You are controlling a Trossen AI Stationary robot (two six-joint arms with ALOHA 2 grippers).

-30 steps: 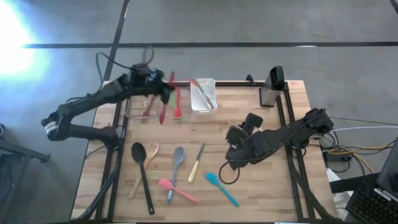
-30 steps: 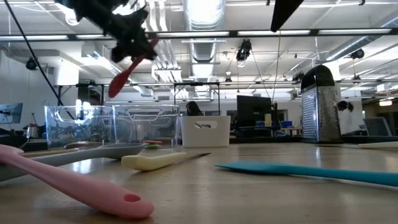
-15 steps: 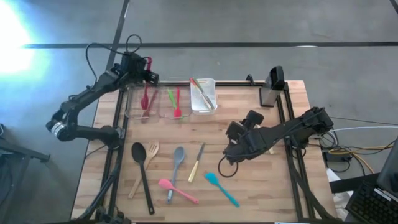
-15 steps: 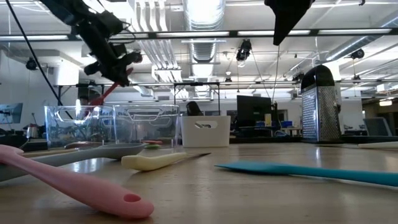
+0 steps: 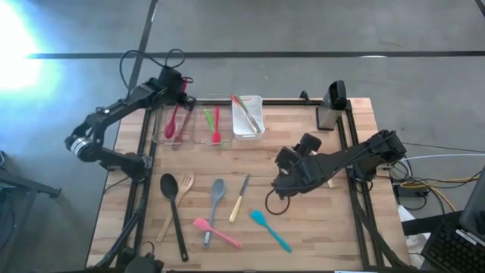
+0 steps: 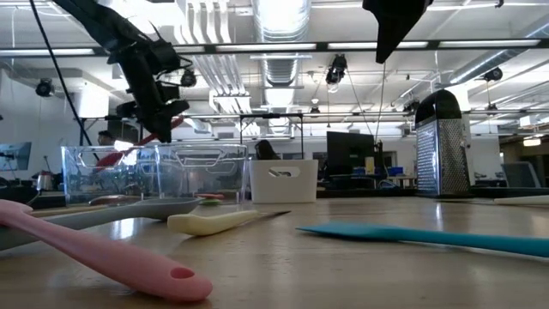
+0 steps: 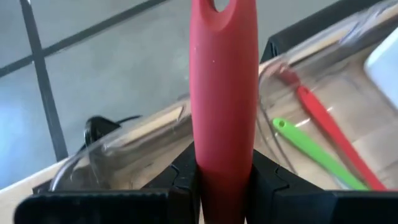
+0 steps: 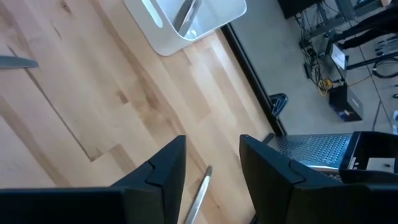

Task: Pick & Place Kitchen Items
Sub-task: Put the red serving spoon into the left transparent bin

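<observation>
Left end effector (image 7: 224,180) clamped on red utensil (image 7: 222,81), clear bin (image 5: 182,125) just below, right end effector (image 8: 210,168) apart above tabletop (image 8: 93,99)

No readable text, label, brand, number or sign anywhere. White bin (image 6: 282,181) front near box grater (image 6: 442,146): dark mark only, not legible. Monitors in room behind grater: nothing legible.
</observation>
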